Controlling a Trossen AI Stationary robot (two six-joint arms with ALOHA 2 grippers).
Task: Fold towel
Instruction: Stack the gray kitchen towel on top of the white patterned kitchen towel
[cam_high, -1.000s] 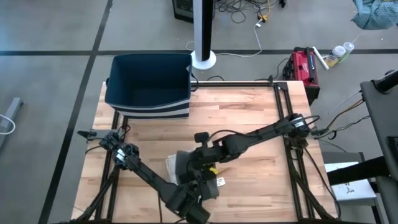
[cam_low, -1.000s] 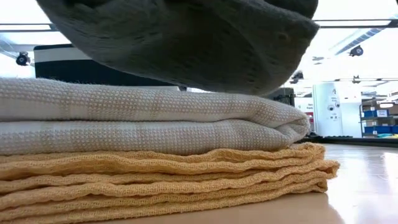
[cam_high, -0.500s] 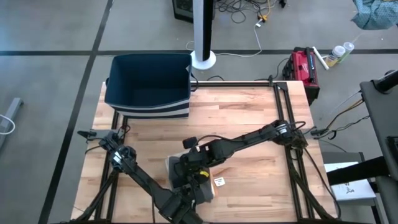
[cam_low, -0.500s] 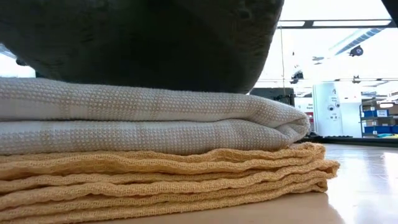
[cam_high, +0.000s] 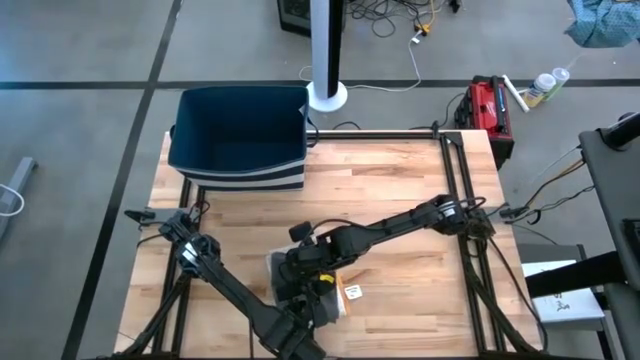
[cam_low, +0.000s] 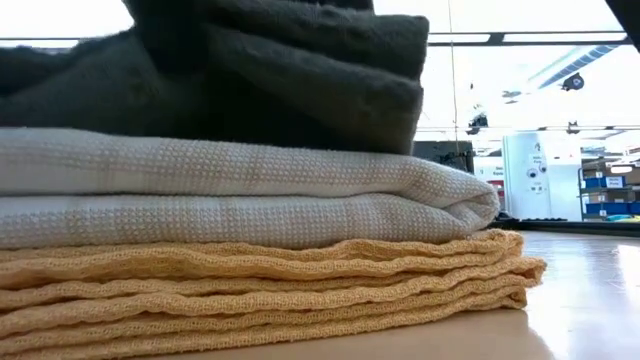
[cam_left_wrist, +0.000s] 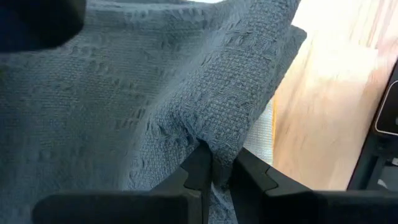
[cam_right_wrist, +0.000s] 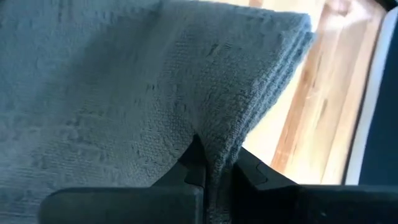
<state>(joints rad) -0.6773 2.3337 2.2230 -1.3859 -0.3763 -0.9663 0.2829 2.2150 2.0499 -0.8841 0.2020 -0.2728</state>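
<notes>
Grey towel lands on the stack, both grippers still pinching it.

High view: both arms meet over the stack near the table's (cam_high: 400, 180) front edge, right gripper (cam_high: 308, 262) pulled further in than a second ago; bare wood lies open beyond, up to the blue bin (cam_high: 238, 135).
Low view: the grey towel (cam_low: 270, 80), hanging a moment ago, now rests folded on the white towel (cam_low: 240, 190) over the yellow towel (cam_low: 260, 290), so placing looks nearly done.
Left wrist view: left gripper (cam_left_wrist: 216, 167) clamps a towel fold.
Right wrist view: fingers (cam_right_wrist: 194, 163) closed on the edge.
</notes>
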